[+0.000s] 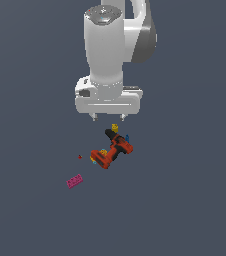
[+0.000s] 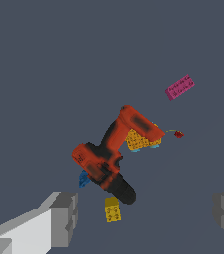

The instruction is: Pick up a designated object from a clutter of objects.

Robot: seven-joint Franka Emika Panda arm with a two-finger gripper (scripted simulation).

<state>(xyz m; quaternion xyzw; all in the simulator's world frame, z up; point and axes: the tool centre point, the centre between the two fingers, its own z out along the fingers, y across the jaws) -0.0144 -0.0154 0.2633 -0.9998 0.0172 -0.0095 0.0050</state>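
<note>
The small mustard-yellow studded toy brick [image 2: 112, 210] lies on the grey floor just beside the black nose of the orange-red and black power drill [image 2: 112, 154]. Above it, the white two-finger gripper [image 1: 108, 118] hangs spread wide, holding nothing.

The power drill [image 2: 111, 154] hides part of a yellow piece [image 2: 136, 140] and most of a blue piece [image 2: 84, 178].

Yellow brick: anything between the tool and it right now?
Nothing visible. The tool hangs open above the small yellow brick, which shows unobstructed between the fingers in the wrist view. The closest thing is the drill, whose black end sits right beside the brick; contact can't be judged.
</note>
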